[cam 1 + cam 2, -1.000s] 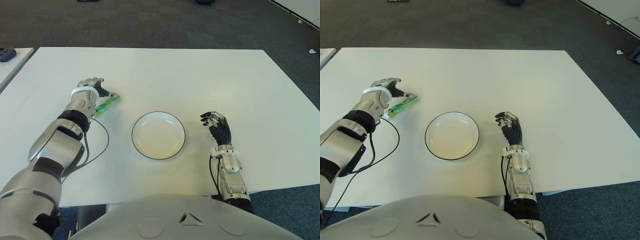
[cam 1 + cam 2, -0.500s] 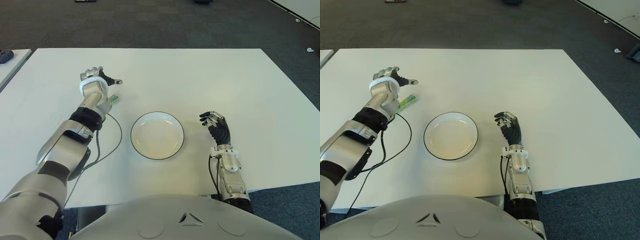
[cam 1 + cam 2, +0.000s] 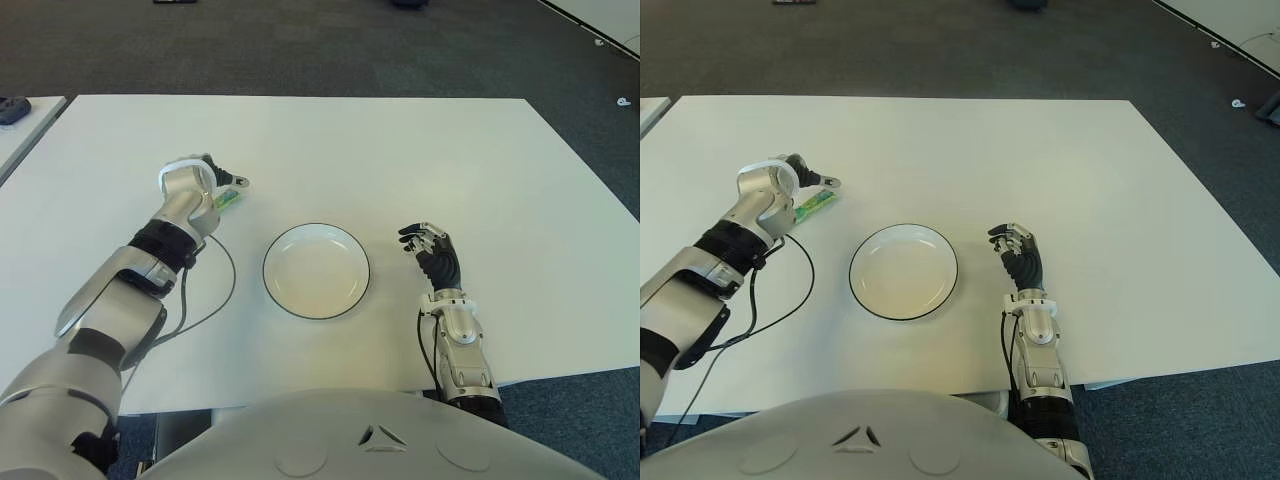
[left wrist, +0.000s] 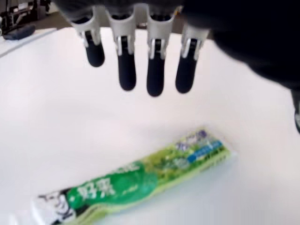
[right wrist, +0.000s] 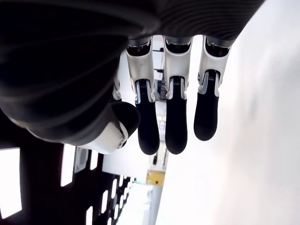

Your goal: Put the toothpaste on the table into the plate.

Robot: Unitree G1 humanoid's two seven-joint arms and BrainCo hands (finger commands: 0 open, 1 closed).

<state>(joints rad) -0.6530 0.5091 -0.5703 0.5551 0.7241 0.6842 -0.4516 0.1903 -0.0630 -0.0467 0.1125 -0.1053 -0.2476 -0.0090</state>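
Observation:
The green toothpaste tube [image 4: 140, 180] lies flat on the white table [image 3: 420, 150], left of the plate; in the eye views only its end [image 3: 818, 203] shows past my wrist. My left hand [image 3: 222, 180] hovers just over it, fingers [image 4: 154, 70] extended and spread, touching nothing. The white plate [image 3: 316, 272] with a dark rim sits empty at the table's middle front. My right hand [image 3: 425, 238] is idle to the right of the plate, fingers [image 5: 176, 126] relaxed and empty.
A black cable [image 3: 205, 300] runs along my left forearm onto the table. The edge of a second table [image 3: 20, 125] shows at the far left. Dark carpet surrounds the table.
My left hand lifted off the tube, turned at the wrist and swung slightly toward the plate, now covering more of the tube. The tube and the right hand have not moved.

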